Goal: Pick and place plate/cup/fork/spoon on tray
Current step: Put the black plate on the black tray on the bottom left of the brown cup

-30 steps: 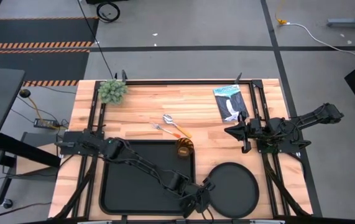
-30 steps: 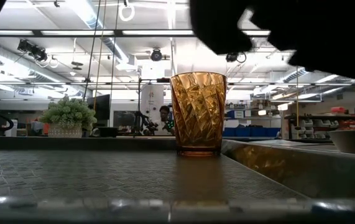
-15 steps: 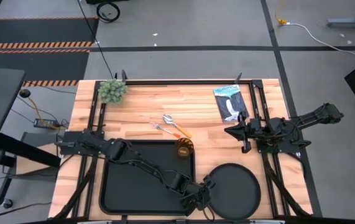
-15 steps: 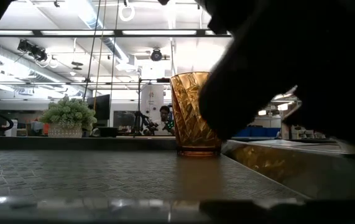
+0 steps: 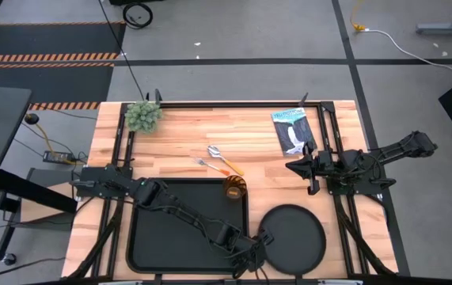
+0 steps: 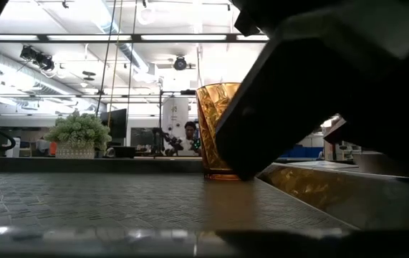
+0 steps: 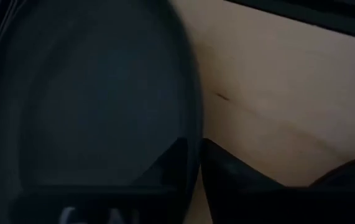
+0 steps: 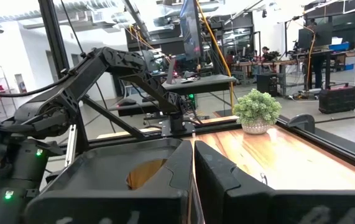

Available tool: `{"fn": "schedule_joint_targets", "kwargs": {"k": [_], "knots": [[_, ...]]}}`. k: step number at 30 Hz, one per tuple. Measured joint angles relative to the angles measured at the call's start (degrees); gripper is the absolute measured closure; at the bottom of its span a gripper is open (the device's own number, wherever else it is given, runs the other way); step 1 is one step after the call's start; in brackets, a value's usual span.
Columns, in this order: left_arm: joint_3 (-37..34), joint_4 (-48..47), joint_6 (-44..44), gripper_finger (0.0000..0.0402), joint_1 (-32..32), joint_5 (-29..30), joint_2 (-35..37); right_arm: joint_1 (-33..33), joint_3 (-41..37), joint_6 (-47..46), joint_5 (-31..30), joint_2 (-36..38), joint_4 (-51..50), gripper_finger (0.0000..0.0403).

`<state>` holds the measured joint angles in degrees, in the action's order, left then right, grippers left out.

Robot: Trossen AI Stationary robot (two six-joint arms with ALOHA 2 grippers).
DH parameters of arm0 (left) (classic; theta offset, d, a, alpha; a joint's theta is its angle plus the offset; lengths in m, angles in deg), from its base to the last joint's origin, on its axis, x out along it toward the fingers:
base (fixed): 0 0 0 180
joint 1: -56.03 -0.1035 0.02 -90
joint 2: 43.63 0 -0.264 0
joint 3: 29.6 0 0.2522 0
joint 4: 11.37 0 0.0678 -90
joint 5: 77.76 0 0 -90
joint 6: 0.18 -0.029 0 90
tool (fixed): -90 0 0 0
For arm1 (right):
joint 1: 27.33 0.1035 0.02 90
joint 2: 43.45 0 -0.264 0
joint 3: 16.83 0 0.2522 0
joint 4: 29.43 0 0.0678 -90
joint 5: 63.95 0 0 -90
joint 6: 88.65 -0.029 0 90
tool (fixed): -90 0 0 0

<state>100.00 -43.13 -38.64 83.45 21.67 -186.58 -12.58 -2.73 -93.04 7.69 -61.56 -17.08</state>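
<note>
The tabletop is pale, straight-grained wood planking edged by a black frame. On its near left part lies the tray, a matte black rectangle with rounded corners, a raised rim and, seen from table height, a fine cross-hatched floor. The cup, translucent amber with swirled facets, stands upright in the tray's far right corner. Just right of the tray is the plate, a round, flat, matte black disc with a low raised rim, held up off the bare wood by the left gripper near the front edge. Beyond the tray, the fork and the spoon lie side by side on the wood, silver heads pointing far-left and orange handles running near-right. A small green bushy plant sits at the far left corner, and a dark printed packet lies far right. The left gripper is at the plate's left rim, by the tray's right edge; its wrist view shows one dark finger over the plate's inside and the other outside the rim, pinching it between them. The right gripper hangs over the table's right side with its fingers pressed together, holding nothing
</note>
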Motion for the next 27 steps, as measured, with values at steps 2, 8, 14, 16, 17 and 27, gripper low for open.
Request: {"fn": "schedule_joint_targets", "kwargs": {"k": [2, 8, 14, 16, 17, 27], "knots": [[0.77, -0.93, 0.44, 0.0371, 0.22, -0.02, 0.0, 0.0, 0.01, 0.0, -0.01, 0.0, 0.0, 0.038], [4.97, -3.83, 3.71, 0.039, 0.63, -0.74, 0.02, 0.0, 0.0, 0.0, 0.01, 0.0, -0.02, 0.038], [10.73, -8.6, 6.53, 0.0391, 0.7, -3.67, 0.02, 0.01, 0.0, 0.01, 0.01, 0.0, -0.01, 0.038], [14.7, -14.22, 8.34, 0.0391, 0.83, -4.1, 0.02, -0.01, 0.0, 0.0, 0.01, 0.0, -0.02, 0.038], [16.97, -17.04, 9.59, 0.0391, 0.97, -4.36, 0.02, 0.0, 0.0, 0.02, 0.01, 0.0, -0.02, 0.038], [17.02, -29.03, 24.3, 0.039, 4.0, -2.47, 7.8, 0.02, 0.01, 0.0, 0.01, 0.01, 0.05, 0.038]]}}
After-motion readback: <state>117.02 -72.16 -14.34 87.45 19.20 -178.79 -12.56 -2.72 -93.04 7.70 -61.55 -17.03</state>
